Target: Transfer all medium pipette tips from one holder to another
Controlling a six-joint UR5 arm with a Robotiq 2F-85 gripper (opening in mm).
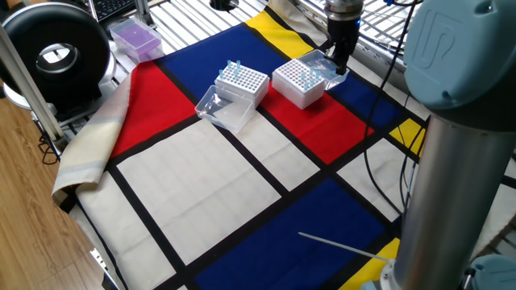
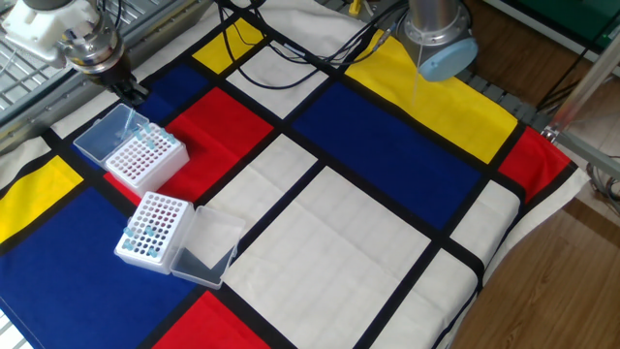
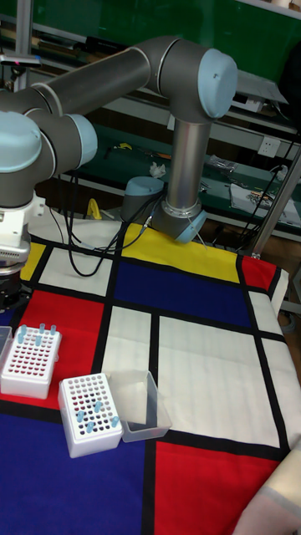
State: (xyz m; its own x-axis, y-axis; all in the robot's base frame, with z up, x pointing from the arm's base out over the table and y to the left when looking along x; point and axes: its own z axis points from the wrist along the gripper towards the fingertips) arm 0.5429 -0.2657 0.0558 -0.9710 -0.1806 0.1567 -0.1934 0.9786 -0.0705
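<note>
Gripper (image 1: 338,68) hangs over the far edge of one white tip box (image 1: 300,82), above that box's clear hinged lid (image 1: 331,72). In the other fixed view the gripper (image 2: 133,92) sits just past the same box (image 2: 145,160), above its lid (image 2: 105,136). Jaws: cannot tell how far apart they are or whether they hold anything; the fingertips are dark, tiny, and blend with the blue cloth behind. In the tall view the gripper is mostly cut off at the left edge, only the white wrist and part of the black gripper show.

Medium pipette tips (image 1: 313,72) stand in a small cluster at the gripper-side corner of that box; same cluster (image 2: 146,135) shows from the other side and in the tall view (image 3: 37,333). Exact count not readable.

Second white box (image 1: 243,84) sits just beside the first, its clear lid (image 1: 223,108) open flat on the cloth. It carries more blue tips (image 1: 233,69); from the other side they fill several rows (image 2: 147,237). In the tall view the tips (image 3: 94,407) look scattered.

Both boxes rest on a table covered by a red, blue, yellow and white block-pattern cloth (image 2: 368,223). Arm column (image 1: 451,153) blocks the right side of one fixed view.
</note>
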